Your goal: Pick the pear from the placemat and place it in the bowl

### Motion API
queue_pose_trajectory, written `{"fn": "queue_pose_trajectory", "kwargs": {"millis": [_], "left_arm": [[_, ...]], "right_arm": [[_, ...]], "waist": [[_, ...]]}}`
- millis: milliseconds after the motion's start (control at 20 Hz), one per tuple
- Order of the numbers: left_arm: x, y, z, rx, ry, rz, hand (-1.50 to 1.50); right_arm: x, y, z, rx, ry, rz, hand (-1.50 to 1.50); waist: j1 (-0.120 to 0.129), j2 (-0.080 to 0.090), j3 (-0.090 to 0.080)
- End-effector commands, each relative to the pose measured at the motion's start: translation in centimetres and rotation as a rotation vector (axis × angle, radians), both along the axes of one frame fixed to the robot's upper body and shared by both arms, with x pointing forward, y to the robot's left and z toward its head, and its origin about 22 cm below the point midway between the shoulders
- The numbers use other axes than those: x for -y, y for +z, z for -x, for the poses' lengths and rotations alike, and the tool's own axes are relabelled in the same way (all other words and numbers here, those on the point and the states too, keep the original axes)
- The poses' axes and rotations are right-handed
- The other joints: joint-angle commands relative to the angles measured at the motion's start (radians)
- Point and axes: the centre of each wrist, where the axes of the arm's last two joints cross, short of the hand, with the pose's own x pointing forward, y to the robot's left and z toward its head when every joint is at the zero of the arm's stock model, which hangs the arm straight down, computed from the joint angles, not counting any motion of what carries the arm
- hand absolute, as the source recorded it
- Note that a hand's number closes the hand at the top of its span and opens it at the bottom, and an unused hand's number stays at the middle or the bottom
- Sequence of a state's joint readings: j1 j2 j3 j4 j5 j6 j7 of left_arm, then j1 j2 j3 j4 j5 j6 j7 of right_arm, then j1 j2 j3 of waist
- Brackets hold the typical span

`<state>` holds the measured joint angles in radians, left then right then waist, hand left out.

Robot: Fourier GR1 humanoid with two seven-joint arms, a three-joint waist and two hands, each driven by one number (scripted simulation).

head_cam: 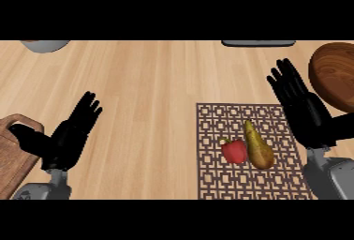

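A yellow-brown pear [257, 145] lies on the patterned brown placemat [214, 183] at the lower right, its narrow end pointing away from me. A red bell pepper [234, 150] touches its left side. The dark wooden bowl [333, 75] sits at the right edge, cut off by the frame. My right hand [304, 110] hovers open, fingers straight, over the placemat's right side, just right of the pear and left of the bowl. At the lower left my left hand [69, 136] rests open, fingers up.
A wooden cutting board [14, 159] lies at the left edge beside my left hand. A grey round object [43, 45] shows at the top left, and a grey flat object [258, 43] at the top right. The light wooden counter [159, 93] spreads between them.
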<state>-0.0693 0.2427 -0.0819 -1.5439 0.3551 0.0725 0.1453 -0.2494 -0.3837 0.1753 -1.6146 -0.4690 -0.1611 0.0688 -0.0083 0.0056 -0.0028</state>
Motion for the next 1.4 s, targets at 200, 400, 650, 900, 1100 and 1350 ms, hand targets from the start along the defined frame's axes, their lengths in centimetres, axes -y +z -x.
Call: {"fn": "queue_pose_trajectory", "kwargs": {"millis": [200,400,650,900,1100,1350], "left_arm": [[-5.4,2.8,-1.0,0.136,0.164,-0.315,0.0],[-6.6,2.4,-0.2,0.098,0.227,-0.344,0.0],[-6.1,2.9,0.3,0.113,0.25,-0.389,0.0],[-5.0,3.2,-0.4,0.139,0.224,-0.361,0.0],[-5.9,3.8,-0.8,0.133,0.196,-0.379,0.0],[-5.5,3.0,-2.0,0.147,0.186,-0.374,0.0]], "right_arm": [[1.3,9.4,-0.2,0.461,0.202,0.438,1.5],[9.1,6.9,0.9,0.148,-0.146,1.056,-1.5],[5.3,1.9,7.6,0.304,-0.188,1.03,-1.5],[5.1,2.6,13.2,0.251,-0.236,1.111,-1.5],[3.3,5.6,12.9,0.212,-0.29,1.102,-1.5],[2.4,10.9,12.3,0.198,-0.252,1.218,-1.5]], "waist": [[0.016,-0.018,0.002],[-0.069,-0.029,-0.007],[-0.059,-0.025,0.002],[-0.03,-0.014,0.002],[0.002,-0.008,0.002],[0.005,-0.005,0.001]]}}
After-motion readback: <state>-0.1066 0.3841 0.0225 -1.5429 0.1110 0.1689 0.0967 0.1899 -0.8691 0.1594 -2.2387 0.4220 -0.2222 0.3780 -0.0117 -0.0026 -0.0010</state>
